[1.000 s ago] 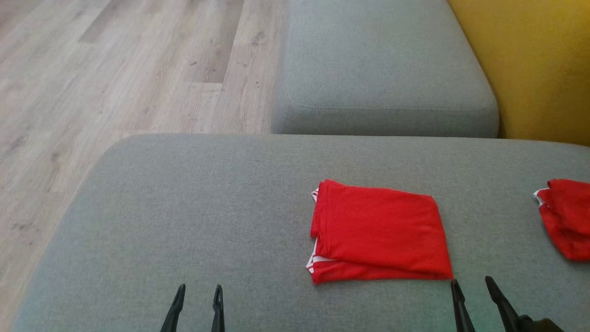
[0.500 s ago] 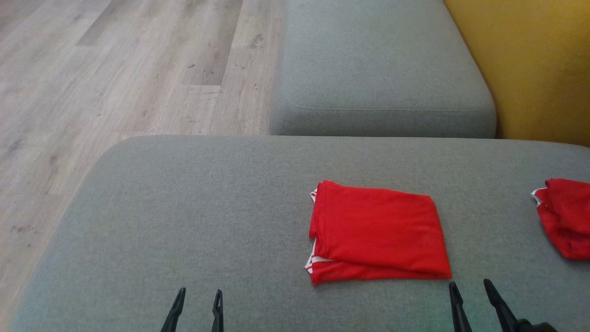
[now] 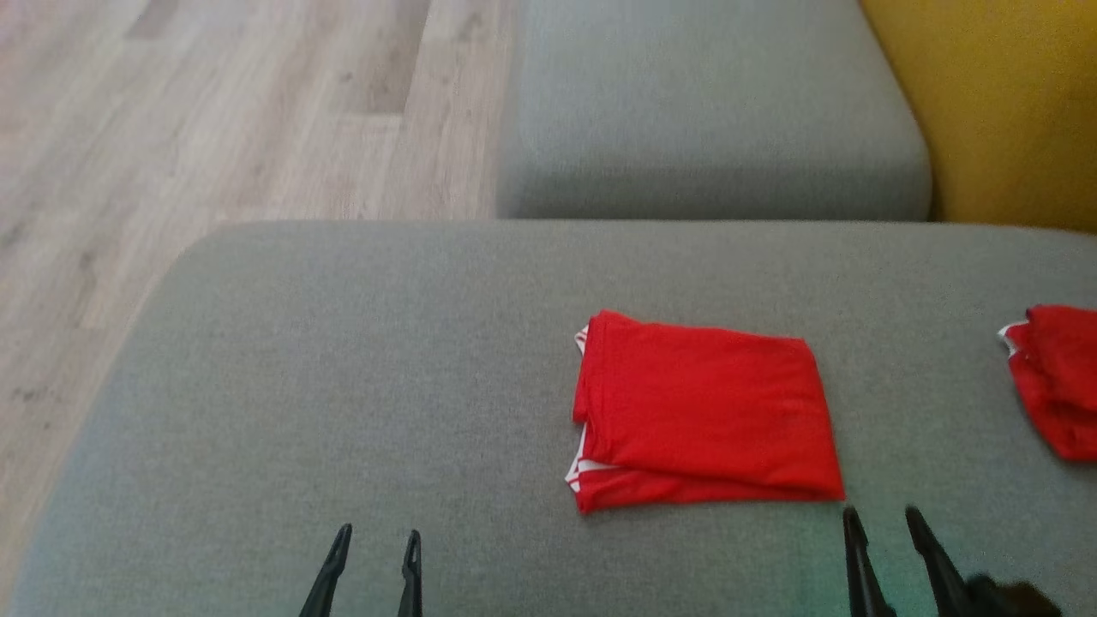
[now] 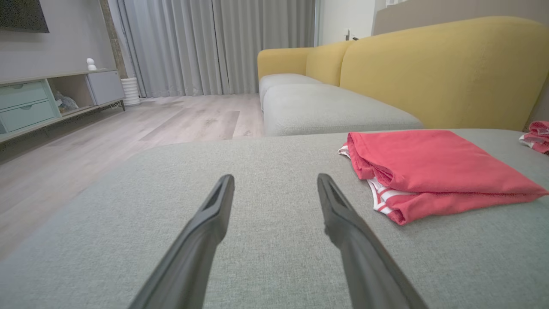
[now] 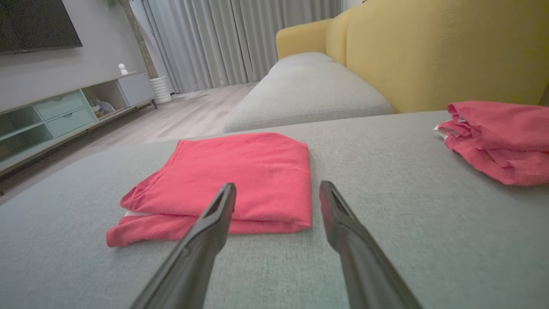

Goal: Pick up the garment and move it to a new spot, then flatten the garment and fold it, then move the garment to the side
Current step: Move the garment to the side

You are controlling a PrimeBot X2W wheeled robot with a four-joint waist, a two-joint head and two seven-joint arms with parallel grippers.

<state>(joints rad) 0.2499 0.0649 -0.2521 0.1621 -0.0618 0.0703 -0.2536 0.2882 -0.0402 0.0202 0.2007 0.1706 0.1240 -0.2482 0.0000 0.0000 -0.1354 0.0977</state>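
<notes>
Both my hands hover low over the near edge of the grey cushion (image 3: 343,386): left hand (image 3: 378,531) and right hand (image 3: 881,512), fingers spread wide, nothing in either. The folded red garment (image 3: 707,411) lies flat on the cushion, its near right corner just beside my right hand's tips. Another red bundle (image 3: 1058,377) sits off to the right. Past that there's a second grey seat (image 3: 711,111), a yellow backrest (image 3: 1003,103), and wood floor (image 3: 214,111) on the left.
</notes>
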